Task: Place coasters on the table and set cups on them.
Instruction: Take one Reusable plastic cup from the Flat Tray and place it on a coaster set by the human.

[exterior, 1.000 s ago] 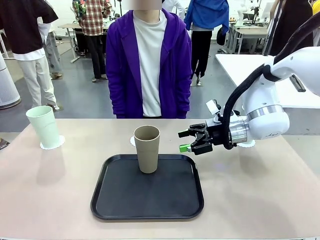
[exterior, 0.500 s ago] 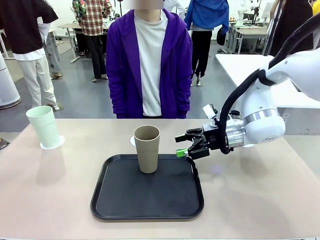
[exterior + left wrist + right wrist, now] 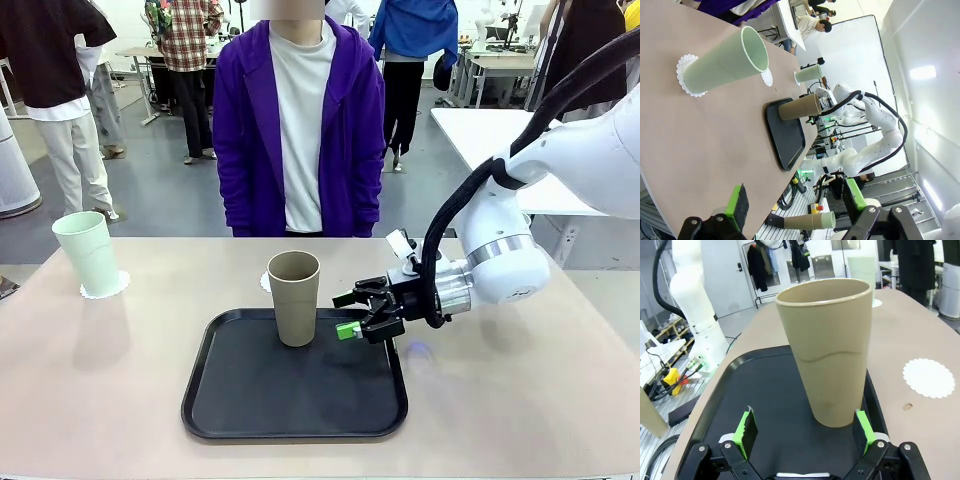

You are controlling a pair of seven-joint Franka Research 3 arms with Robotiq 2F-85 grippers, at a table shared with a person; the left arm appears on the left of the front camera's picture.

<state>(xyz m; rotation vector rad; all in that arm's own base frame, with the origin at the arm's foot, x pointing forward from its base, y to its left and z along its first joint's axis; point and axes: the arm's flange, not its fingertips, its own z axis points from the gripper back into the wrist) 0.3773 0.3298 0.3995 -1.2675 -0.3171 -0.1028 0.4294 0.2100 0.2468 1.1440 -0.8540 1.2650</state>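
A tan cup [image 3: 294,297] stands on the black tray [image 3: 250,400] in the middle of the table [image 3: 100,380]. My right gripper [image 3: 350,315] hovers open over the tray's right edge, just right of that cup. In the right wrist view the tan cup [image 3: 832,350] stands just past my right gripper [image 3: 805,429], closer to the right pad [image 3: 863,429], untouched. A mint cup [image 3: 87,252] sits on a coaster [image 3: 108,288] at far left. An empty coaster [image 3: 265,283] peeks out behind the tan cup. My left gripper [image 3: 796,200] is open and empty, facing that mint cup [image 3: 725,62]; a second mint cup [image 3: 809,74] stands farther off.
A person in a purple jacket [image 3: 300,130] stands at the table's far edge, hands out of sight. A bare coaster [image 3: 929,377] lies on the table beside the tray [image 3: 765,390]. A white table [image 3: 480,130] is behind on the right.
My right gripper has moved left and slightly down, from beside the tray to over its right edge, closing in on the tan cup. Its jaws stay open. The cups have not moved.
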